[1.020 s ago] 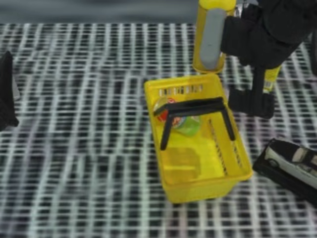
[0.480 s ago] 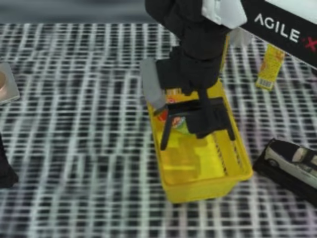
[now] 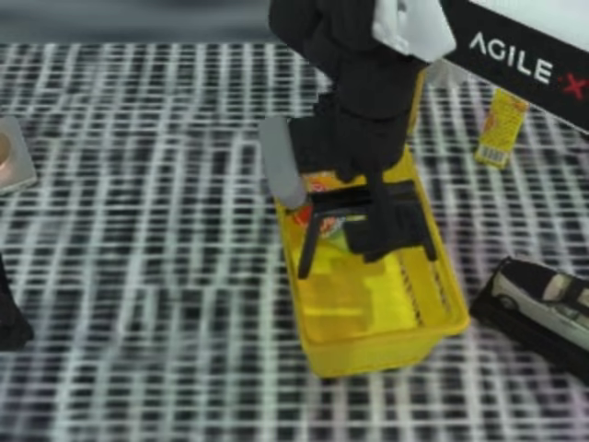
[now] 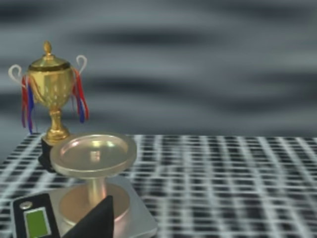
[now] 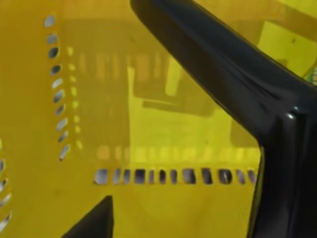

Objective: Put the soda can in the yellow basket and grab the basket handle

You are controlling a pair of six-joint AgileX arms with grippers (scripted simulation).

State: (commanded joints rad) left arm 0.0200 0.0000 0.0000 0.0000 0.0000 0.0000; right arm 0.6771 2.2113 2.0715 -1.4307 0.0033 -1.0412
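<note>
Black-and-white gridded bench carries the yellow basket (image 3: pixel 368 304), with the soda can (image 3: pixel 313 207) already inside at its far end. Right gripper (image 3: pixel 382 216) hovers at the basket handle (image 3: pixel 317 216); whether it pinches is unclear. Grasp remains. Left arm idles far left.

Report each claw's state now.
Left claw: parked at the table's left edge, state cannot be told.
Right claw: over the yellow basket, at the basket handle; grip unclear.
</note>
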